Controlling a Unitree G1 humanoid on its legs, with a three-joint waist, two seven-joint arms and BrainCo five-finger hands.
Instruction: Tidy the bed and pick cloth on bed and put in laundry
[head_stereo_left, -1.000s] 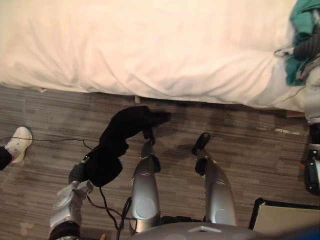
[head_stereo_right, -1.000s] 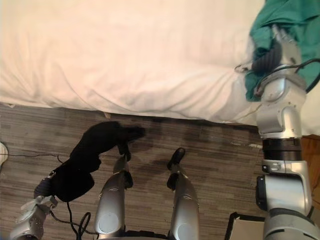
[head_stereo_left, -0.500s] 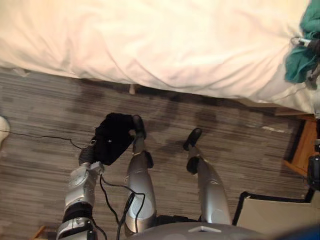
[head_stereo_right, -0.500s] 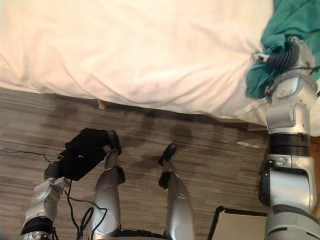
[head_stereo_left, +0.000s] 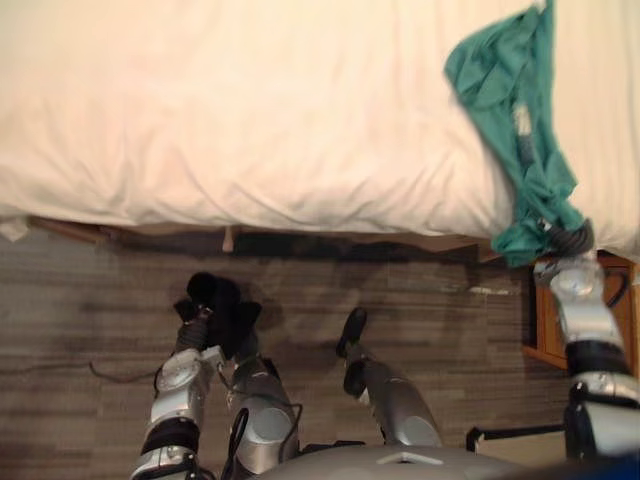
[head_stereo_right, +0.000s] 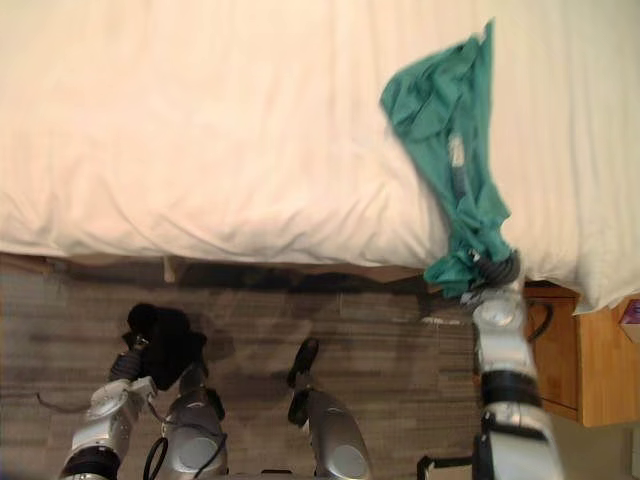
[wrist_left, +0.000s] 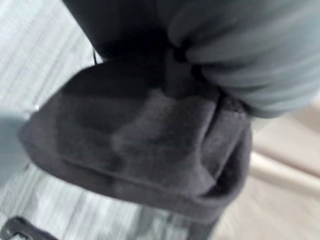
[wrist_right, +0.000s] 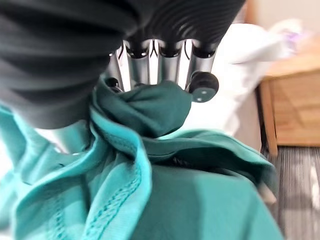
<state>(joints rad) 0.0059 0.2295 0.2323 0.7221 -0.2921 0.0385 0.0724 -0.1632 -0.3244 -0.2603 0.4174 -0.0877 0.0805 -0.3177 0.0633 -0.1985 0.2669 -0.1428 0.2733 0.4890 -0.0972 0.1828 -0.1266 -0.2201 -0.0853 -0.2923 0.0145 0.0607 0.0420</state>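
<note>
right hand (head_stereo_right: 493, 268) at near right edge of bed (head_stereo_left: 250, 120), fingers (wrist_right: 165, 62) clenched round teal cloth (head_stereo_right: 450, 120), which trails far across bed top. left hand (head_stereo_left: 188, 328) low at left over floor (head_stereo_left: 450, 310), buried in black cloth (head_stereo_left: 225, 305); its hold cannot be told.

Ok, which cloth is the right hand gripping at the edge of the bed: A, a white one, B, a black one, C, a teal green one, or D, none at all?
C: in the right wrist view the right hand has its fingers curled round a bunch of the teal green cloth, which trails up across the bed.
</note>
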